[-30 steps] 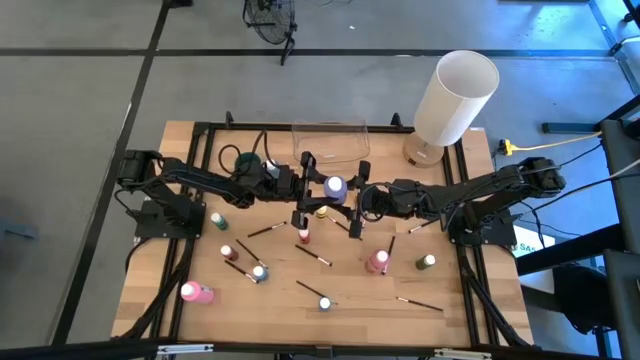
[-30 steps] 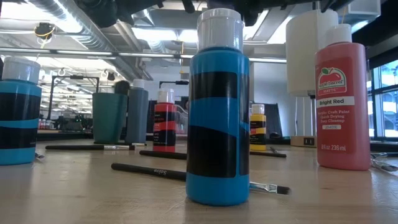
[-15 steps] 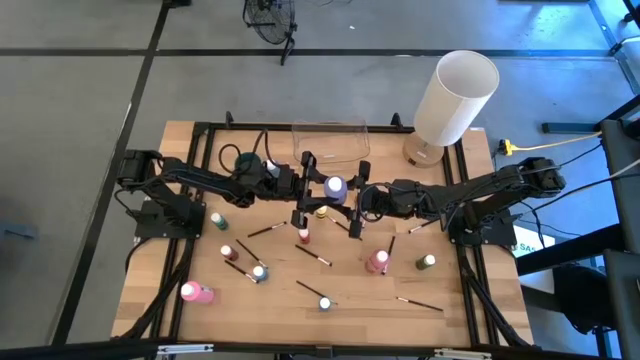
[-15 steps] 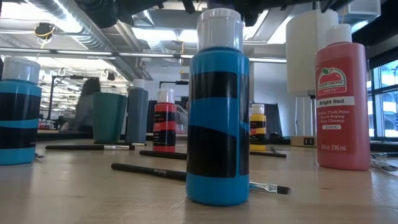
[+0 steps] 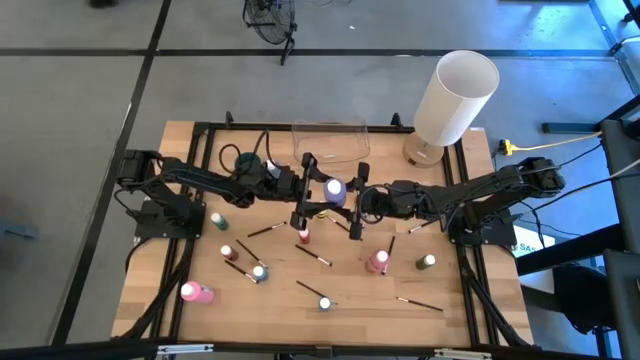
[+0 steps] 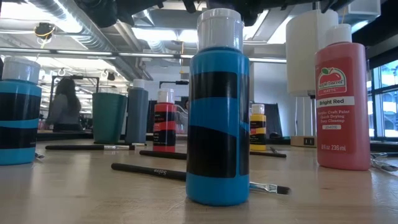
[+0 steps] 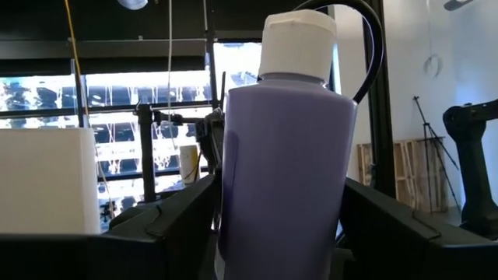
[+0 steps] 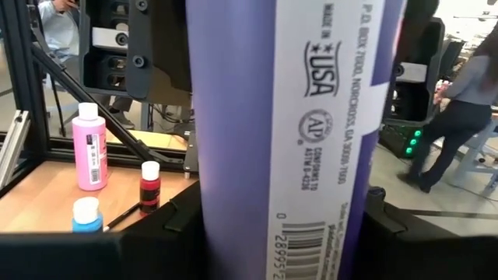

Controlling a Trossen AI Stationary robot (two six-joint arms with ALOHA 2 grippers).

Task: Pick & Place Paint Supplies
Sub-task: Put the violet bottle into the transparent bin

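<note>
While upright, the lilac bottle (image 5: 335, 187) stands between both grippers' fingers

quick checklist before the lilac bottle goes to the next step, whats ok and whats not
1. Lilac bottle off the table, between both grippers: ok.
2. Right gripper fingers on either side of the bottle: ok.
3. Left gripper let go of the bottle: cannot tell; its fingers flank the bottle closely.
4. Bottle cap on: ok.
5. Clear container holds nothing that shows: ok.
6. Other bottles such as the red bottle below the handover: not ok, they stand close.
</note>
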